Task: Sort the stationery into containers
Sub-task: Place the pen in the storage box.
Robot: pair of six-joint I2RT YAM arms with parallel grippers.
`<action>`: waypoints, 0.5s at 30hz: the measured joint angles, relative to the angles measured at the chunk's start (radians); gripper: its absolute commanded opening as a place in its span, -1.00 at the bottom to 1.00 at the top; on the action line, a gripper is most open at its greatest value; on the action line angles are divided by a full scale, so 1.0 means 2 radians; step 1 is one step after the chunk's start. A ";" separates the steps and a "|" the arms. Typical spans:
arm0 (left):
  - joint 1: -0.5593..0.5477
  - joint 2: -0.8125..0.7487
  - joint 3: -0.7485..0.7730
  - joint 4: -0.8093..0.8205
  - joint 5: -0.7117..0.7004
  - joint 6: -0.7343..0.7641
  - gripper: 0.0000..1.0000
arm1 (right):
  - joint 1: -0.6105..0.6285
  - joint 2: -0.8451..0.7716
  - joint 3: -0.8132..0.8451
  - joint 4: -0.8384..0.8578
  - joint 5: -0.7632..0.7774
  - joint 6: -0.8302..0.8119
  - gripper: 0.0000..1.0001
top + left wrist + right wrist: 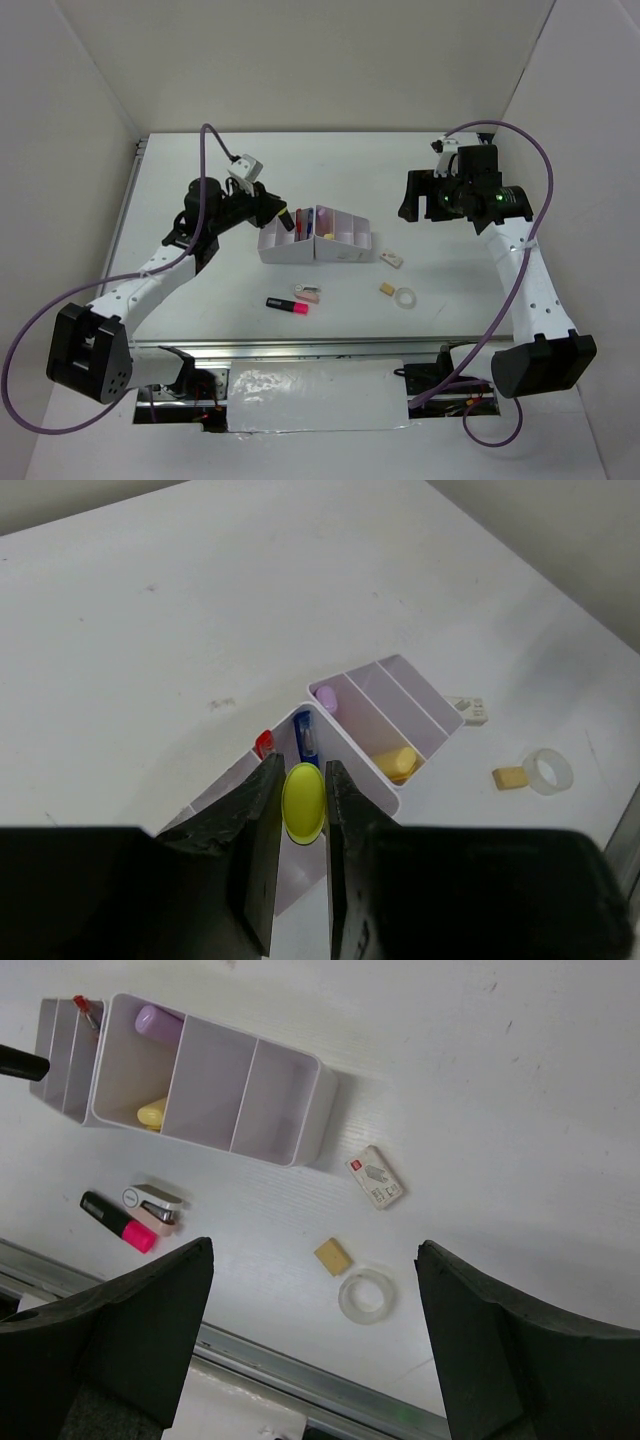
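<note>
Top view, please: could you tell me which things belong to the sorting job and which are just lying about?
Job:
organiser
yellow highlighter, held in the left gripper
pink highlighter
tan eraser
tape ring
labelled block

Lying about:
purple cables
silver sheet at the near edge

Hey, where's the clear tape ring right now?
In the top view the clear tape ring lies flat on the table, right of centre, just beside the tan eraser, on the near side of the white organiser.
</note>
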 measured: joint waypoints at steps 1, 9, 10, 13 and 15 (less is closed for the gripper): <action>-0.002 0.002 0.000 -0.003 -0.006 0.003 -1.00 | 0.000 0.000 0.000 0.000 0.000 0.000 0.77; -0.023 0.011 0.000 -0.019 -0.051 0.043 -0.67 | 0.000 0.000 0.000 0.001 0.000 0.000 0.78; -0.025 0.016 0.001 -0.022 -0.054 0.049 -0.55 | 0.000 0.000 0.000 0.001 0.000 0.000 0.78; -0.029 0.035 0.006 -0.040 -0.054 0.056 -0.30 | 0.002 0.000 0.000 0.001 0.000 -0.002 0.78; -0.029 0.044 0.007 -0.050 -0.054 0.064 -0.15 | 0.003 0.000 0.000 0.000 0.001 -0.003 0.78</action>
